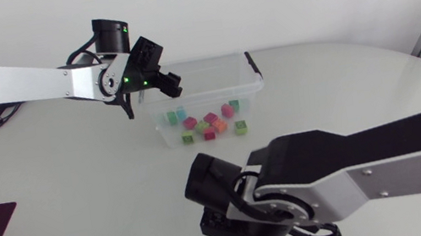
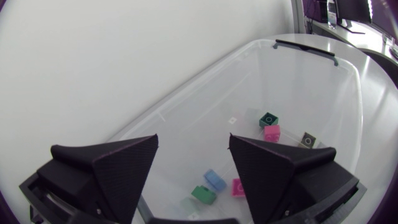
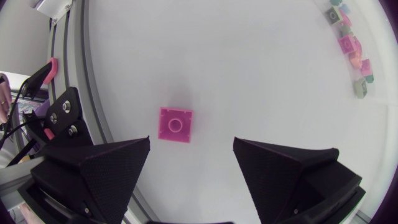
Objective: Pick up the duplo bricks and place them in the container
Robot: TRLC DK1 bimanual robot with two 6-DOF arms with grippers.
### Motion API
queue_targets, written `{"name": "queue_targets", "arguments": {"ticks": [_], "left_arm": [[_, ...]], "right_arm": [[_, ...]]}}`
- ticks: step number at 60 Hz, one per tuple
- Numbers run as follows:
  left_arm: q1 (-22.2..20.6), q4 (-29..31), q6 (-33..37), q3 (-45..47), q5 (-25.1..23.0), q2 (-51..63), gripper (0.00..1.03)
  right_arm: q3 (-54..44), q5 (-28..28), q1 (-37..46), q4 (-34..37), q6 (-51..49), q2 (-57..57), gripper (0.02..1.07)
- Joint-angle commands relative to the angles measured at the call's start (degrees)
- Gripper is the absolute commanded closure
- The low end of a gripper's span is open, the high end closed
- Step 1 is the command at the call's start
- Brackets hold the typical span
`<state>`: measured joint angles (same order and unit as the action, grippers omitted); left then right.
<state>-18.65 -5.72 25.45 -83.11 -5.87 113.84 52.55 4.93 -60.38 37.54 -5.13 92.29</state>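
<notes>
Bricks in several colours lie loose on the floor of the clear plastic container, which stands on the white table toward its far side; among them we see a green brick, a pink one touching it, a pale blue brick and an orange brick. Our left gripper hangs above one end of the container, looking down into it, with its fingers spread wide and nothing between them. From the head view the left arm comes in from the side and its gripper sits over the container's left end. One pink brick lies upside down, alone on the table, well apart from the container and near the table's front edge. Our right gripper is above this brick with its fingers wide apart; the brick lies just ahead of the gap between them, nearer one finger, and neither finger touches it.
</notes>
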Motion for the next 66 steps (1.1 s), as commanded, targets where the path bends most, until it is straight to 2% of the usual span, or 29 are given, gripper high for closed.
{"name": "queue_targets", "arguments": {"ticks": [1,12,24,32,41,49,57,66], "left_arm": [[1.6,0.97,-1.28,0.41,0.16,-3.71,0.05],[2.92,1.5,0.65,12.45,0.16,-17.78,0.05],[3.63,5.28,2.32,23.87,0.16,-33.16,0.05],[5.3,6.42,3.46,29.41,0.16,-40.19,0.05],[8.2,6.95,5.22,34.68,-0.37,-46.43,0.05],[9.69,8.18,6.45,38.81,-1.25,-52.32,0.05],[10.22,10.55,6.63,41.98,-2.22,-57.59,0.05],[11.71,10.46,6.45,46.46,-2.31,-64.54,0.05]], "right_arm": [[1.67,0.43,-0.97,1.04,1.17,2.46,0.1],[3.96,-0.8,-3.08,3.07,1.7,5.8,0.12],[7.21,-0.71,-3.78,5.26,1.79,8.7,0.16],[9.41,0.52,-3.6,6.14,1.52,10.98,0.24],[10.02,2.98,-2.29,7.55,-0.06,12.12,0.26],[9.23,2.98,-1.85,6.58,-0.59,13.18,0.43],[8.62,3.07,-0.09,4.65,-1.47,13.53,0.69],[7.91,2.98,0.61,5.35,-1.55,9.22,0.72]]}}
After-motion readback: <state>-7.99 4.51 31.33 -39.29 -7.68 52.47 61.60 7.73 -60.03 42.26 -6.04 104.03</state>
